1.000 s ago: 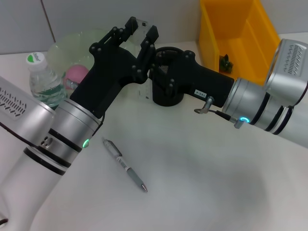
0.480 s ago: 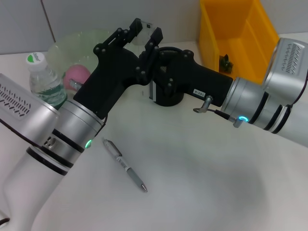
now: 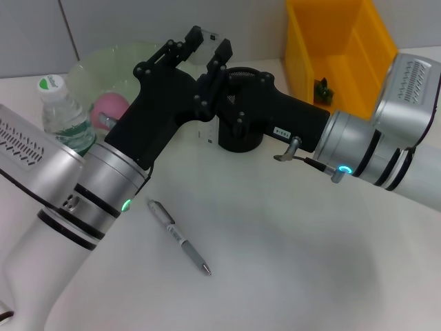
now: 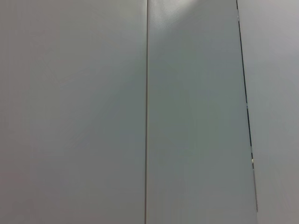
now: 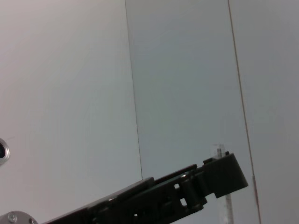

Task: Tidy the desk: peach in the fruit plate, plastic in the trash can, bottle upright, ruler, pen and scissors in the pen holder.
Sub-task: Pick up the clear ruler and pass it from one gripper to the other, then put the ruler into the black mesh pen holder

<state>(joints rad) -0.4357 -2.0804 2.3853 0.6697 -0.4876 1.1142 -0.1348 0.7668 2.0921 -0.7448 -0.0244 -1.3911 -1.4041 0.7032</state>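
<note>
Arms crossed over white desk (image 3: 289, 262)

Left gripper (image 3: 208, 44) raised, fingers (image 3: 222, 51) about half open. Transparent plastic ruler (image 3: 204, 132) upright held between its fingers, beside black mesh pen holder (image 3: 241, 140). Right gripper (image 3: 215, 103) tucked behind left arm, close to that holder; grip hidden, cannot tell. Grey ballpoint pen (image 3: 178, 236) flat on desk, well apart from both grippers.

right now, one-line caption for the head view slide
Both grippers, left and right, meet beside the pen holder; pen lies on the desk.
</note>
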